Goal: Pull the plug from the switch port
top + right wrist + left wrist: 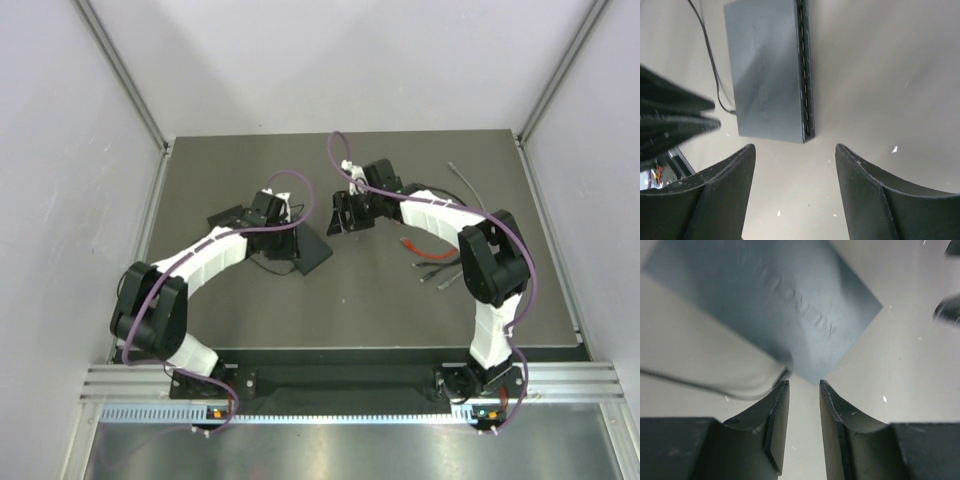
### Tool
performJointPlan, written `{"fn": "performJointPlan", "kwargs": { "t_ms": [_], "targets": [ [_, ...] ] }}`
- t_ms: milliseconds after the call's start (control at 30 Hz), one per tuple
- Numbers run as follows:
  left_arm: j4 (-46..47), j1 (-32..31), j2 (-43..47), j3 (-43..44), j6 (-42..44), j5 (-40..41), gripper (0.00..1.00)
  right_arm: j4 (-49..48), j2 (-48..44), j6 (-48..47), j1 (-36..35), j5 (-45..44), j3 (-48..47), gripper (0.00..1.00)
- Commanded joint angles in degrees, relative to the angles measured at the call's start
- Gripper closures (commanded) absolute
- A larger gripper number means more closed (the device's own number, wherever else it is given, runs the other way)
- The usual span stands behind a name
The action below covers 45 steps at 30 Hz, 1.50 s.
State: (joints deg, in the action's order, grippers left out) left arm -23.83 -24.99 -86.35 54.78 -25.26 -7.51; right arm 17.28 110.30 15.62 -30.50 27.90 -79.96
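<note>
Lying flat on the counter (880, 75), the switch (767, 75) is sitting a bit to 9 o'clock of the counter's middle in the top view, w/ both arms bending in over it. The right end effector (795, 146) is hovering above it, its fingers standing wide apart and gripping nothing. In its own view the switch is showing at 12 o'clock, w/ the row of sockets (804, 70) running along the thin edge on the 3 o'clock side. A thin black cable (710, 60) is running on the 9 o'clock side and reaching the opposite long edge. The plug itself I am not managing to tell apart.

The left end effector (804, 383) is pointing at a corner of the switch, approx. at 12 o'clock of its tips. Its fingers are keeping only a narrow gap, w/ nothing btw. them. Some loose cables (435, 268) and a red lead (413, 243) are lying at 3 o'clock of the switch, well apart from it.
</note>
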Motion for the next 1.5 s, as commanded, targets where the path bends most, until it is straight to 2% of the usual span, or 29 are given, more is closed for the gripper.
{"fn": "performJointPlan", "kwargs": {
  "t_ms": [0, 167, 433, 533, 567, 633, 667, 833, 1033, 1167, 1267, 1333, 1467],
  "targets": [
    [-2.4, 0.0, -2.2, 4.4, 8.5, -0.6, 0.64, -1.0, -2.5, -2.1, 0.9, 2.7, 1.5, 0.35],
    [-0.3, -0.2, -4.1, 2.6, 9.3, 0.9, 0.66, -1.8, -3.6, -2.1, 1.0, 5.2, 2.1, 0.35],
    [5.6, -1.5, -1.5, -3.5, 8.9, 0.7, 0.65, -2.4, -5.6, -3.4, 0.8, 7.1, 4.8, 0.34],
    [4.9, -1.5, -1.7, -4.2, 8.3, 1.4, 0.64, -3.7, -5.9, -3.7, -0.3, 6.1, 6.5, 0.28],
    [4.9, -1.4, -1.8, -4.5, 8.1, 1.4, 0.64, -3.7, -5.8, -4.1, -1.0, 5.6, 6.5, 0.21],
    [5.5, -1.5, -1.7, -4.9, 8.2, 1.5, 0.64, -4.2, -5.5, -5.6, -1.8, 3.9, 6.7, 0.15],
    [5.6, -1.5, -2.0, -5.0, 8.4, 1.4, 0.64, -4.3, -5.1, -6.2, -2.5, 2.8, 6.6, 0.07],
    [5.8, -1.5, -2.2, -4.8, 8.6, 1.4, 0.64, -4.1, -3.9, -12.4, -6.1, -7.4, 6.7, 0.01],
    [4.9, -1.5, -3.0, -3.1, 10.7, 1.3, 0.64, -5.1, -2.4, -15.0, -7.8, -10.8, 7.6, 0.00],
    [4.5, -1.5, -4.3, -2.8, 11.1, -0.6, 0.68, -5.6, -2.8, -11.0, -8.4, -13.3, 7.7, 0.02],
    [5.0, -1.5, -3.6, -3.3, 11.5, -2.4, 0.70, -8.4, -5.0, -8.0, -8.5, -11.3, 10.1, 0.08],
    [4.3, -1.5, -3.7, -3.1, 12.1, -3.0, 0.73, -10.0, -6.1, -6.5, -8.5, -10.1, 11.5, 0.09],
    [4.3, -1.6, -3.6, -2.6, 13.9, -1.3, 0.72, -10.8, -7.1, -5.8, -8.5, -9.3, 12.9, 0.09]
  ]
}}
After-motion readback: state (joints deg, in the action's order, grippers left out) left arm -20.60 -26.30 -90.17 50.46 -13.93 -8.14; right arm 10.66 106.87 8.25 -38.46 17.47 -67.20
